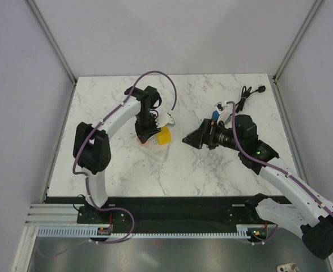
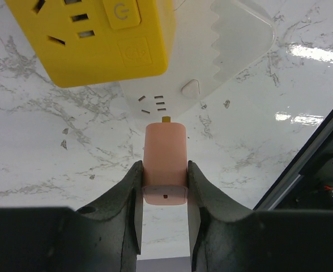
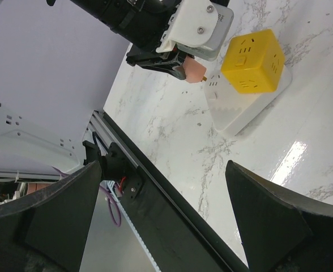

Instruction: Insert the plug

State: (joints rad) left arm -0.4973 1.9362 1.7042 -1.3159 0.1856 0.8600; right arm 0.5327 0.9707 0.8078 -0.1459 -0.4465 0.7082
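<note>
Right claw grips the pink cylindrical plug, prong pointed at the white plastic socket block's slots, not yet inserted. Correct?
No: the left claw grips the pink cylindrical plug, as the left wrist view shows; the right claw stands open, empty. The rest holds: prong pointed at the slots of the white plastic socket block, not yet inserted.

Yellow cube (image 2: pixel 104 39) (sitting on the white strip (image 2: pixel 240 39)) blocks beyond its slots (image 2: pixel 157 102); near marble (image 1: pixel 172 175) lies open
</note>
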